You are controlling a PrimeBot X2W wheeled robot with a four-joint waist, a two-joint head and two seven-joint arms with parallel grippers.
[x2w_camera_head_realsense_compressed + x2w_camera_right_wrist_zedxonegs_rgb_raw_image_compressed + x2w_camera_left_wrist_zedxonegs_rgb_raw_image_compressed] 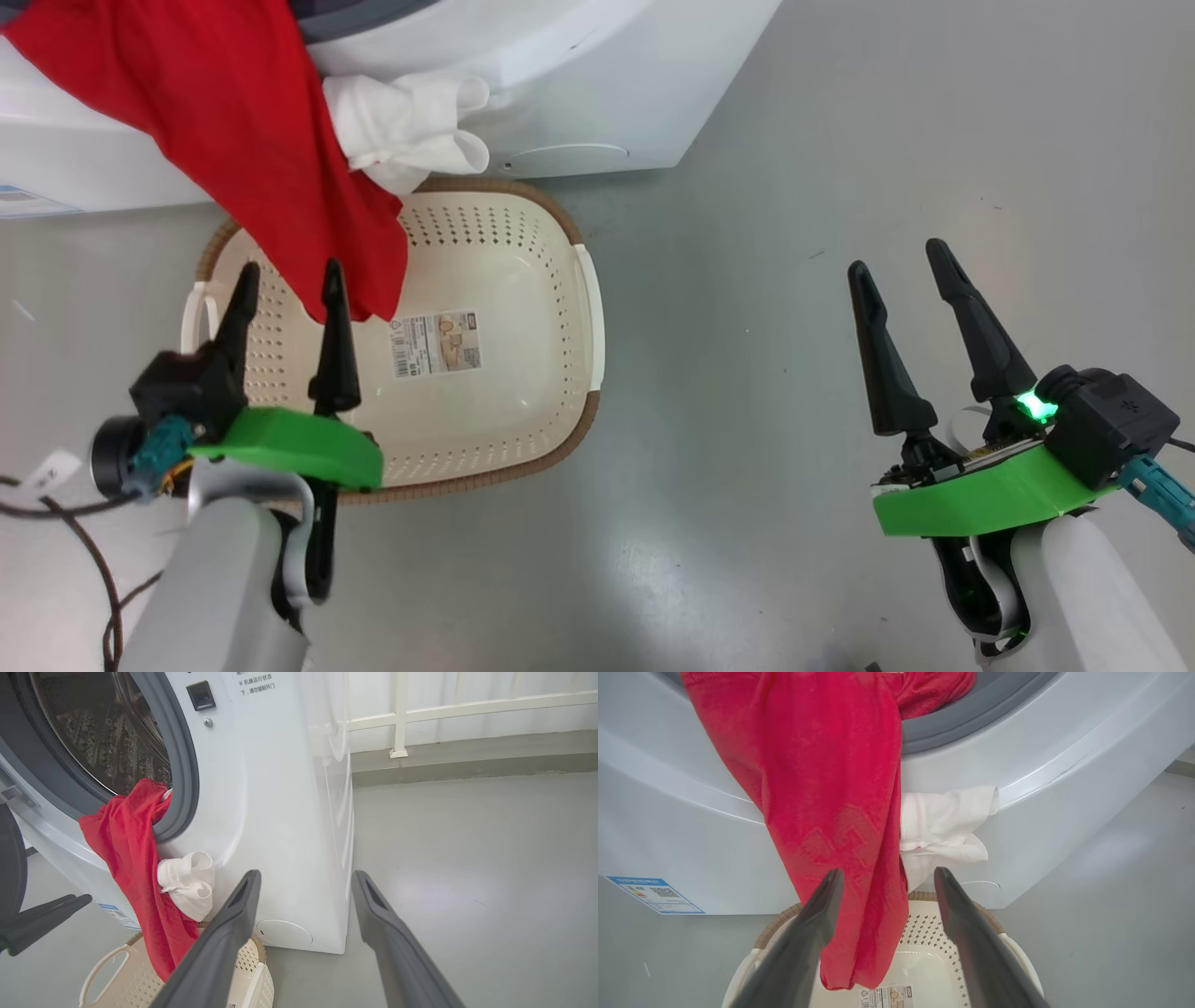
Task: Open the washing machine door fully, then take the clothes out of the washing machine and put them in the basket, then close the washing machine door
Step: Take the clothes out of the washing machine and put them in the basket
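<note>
The red clothes (233, 140) hang out of the washing machine (579, 84) and down its front, their hem reaching into the basket (523, 280); a white part (411, 126) is bunched beside the red. In the left wrist view the clothes (822, 788) drape from the grey gasket over the basket (924, 933). My left gripper (289, 271) stands open over the basket, fingertips just short of the hem, holding nothing. My right gripper (896, 257) is open above bare floor. A dark curved rim (9, 858) by the hinge looks like the washing machine door, swung open; the steel drum (103, 732) is exposed.
Grey floor (840, 140) stretches to the right of the machine and the basket. A white railing and a low kerb (467, 760) run behind. Dark cables (84, 541) lie at the lower left. A blue label (656, 895) sits low on the machine's front.
</note>
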